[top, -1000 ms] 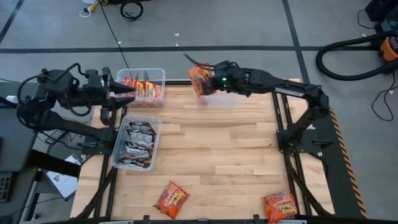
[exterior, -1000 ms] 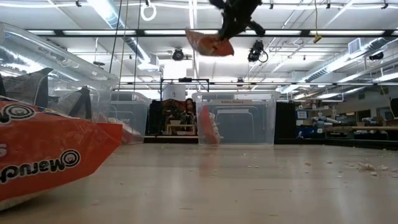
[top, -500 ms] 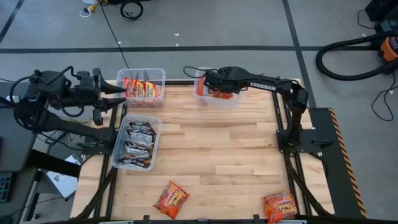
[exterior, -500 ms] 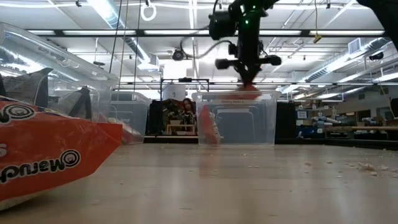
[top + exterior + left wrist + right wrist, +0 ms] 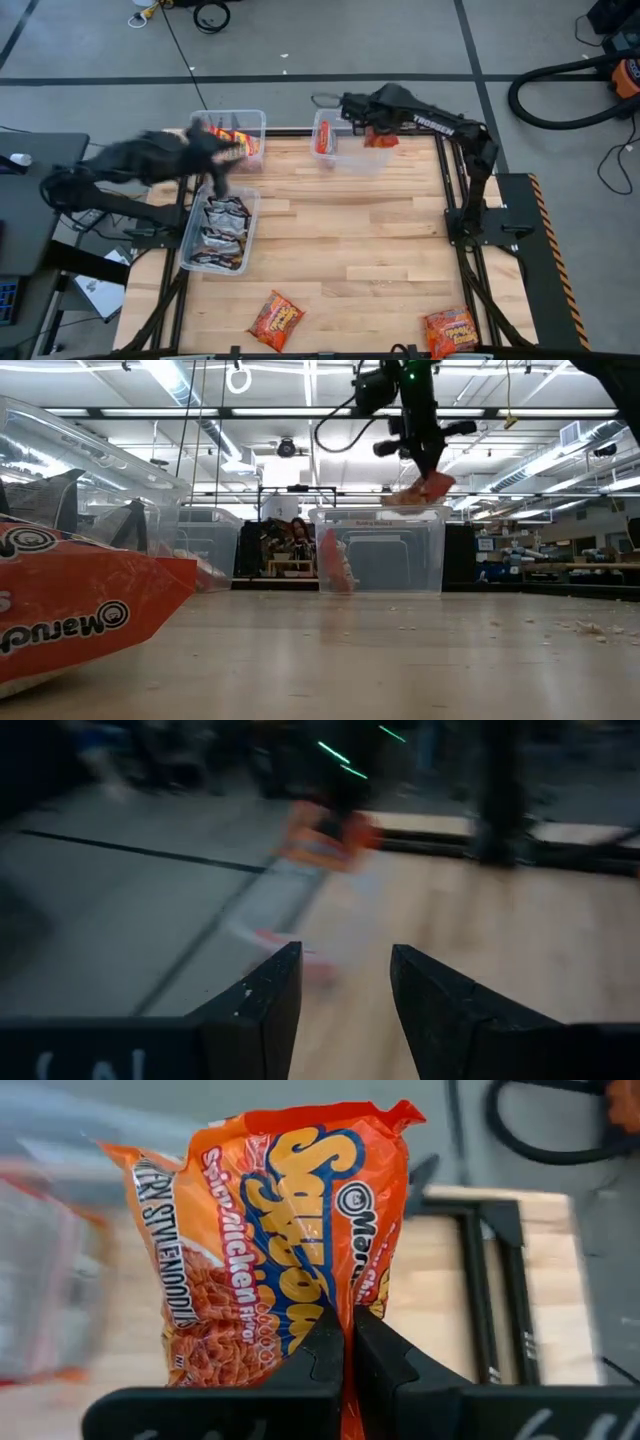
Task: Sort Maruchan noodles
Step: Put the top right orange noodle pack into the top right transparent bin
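1. up at the far edge of the light wooden table (image 5: pixel 340 250), the right gripper (image 5: pixel 380 128) hangs over the clear plastic bin at the far middle (image 5: pixel 345 160). its fingers are pinched tight on an orange crinkly maruchan noodle packet (image 5: pixel 280 1240), which hangs from them with its printed face toward the wrist camera.
2. seen from table height, that packet (image 5: pixel 425 490) is tilted and sits just above the bin's rim (image 5: pixel 378 512), not yet inside.
3. inside the same bin, 1 orange-red packet stands on edge (image 5: pixel 322 140) near its left wall.
4. over on the left, the left gripper (image 5: pixel 215 165) shows as a dark blur above the gap between 2 other clear bins. from its own wrist camera the 2 dark fingers (image 5: pixel 270 1000) stand apart with nothing between them.
5. nearest the table's far left corner, the clear bin of yellow-and-red packets (image 5: pixel 250 125) holds several packets standing side by side.
6. just nearer the camera side of it, the clear bin of silver-black packets (image 5: pixel 240 195) holds a loose stack of them.
7. down at the near edge of the table, 2 orange packets lie flat and well apart: 1 left of centre (image 5: pixel 276 320) and 1 near the right corner (image 5: pixel 450 331).
8. at table height, a large orange packet fills the lower left of the view (image 5: pixel 70 610), its maruchan logo upside down.
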Robot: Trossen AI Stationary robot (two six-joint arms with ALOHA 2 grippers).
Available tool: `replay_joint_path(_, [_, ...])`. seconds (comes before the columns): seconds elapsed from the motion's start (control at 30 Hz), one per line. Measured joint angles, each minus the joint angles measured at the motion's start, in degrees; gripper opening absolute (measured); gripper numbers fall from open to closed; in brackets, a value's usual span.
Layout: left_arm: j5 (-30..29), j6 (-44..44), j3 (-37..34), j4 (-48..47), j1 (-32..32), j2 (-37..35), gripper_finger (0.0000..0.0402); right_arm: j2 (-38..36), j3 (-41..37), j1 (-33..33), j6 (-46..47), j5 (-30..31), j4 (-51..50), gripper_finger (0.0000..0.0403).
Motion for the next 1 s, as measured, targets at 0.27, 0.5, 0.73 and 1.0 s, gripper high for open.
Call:
replay_joint_path(0.27, [12.58,-1.64,-12.65,20.18,10.52,6.04,0.0186,-0.73,2.75,-1.46,6.12,-2.39,1.72,0.0013])
replay_joint_path(0.5, [19.89,0.06,-7.89,17.61,16.87,17.48,0.0187,2.21,-3.13,0.85,8.99,-6.39,4.89,0.0013])
replay_joint_path(0.73, [20.41,2.62,-2.01,7.06,18.28,26.19,0.0188,9.01,1.20,0.08,-2.02,-8.03,0.91,0.0013])
replay_joint_path(1.0, [19.38,0.05,-2.39,3.34,19.51,26.44,0.0188,8.59,1.27,-2.98,-4.23,-5.92,0.53,0.0013])
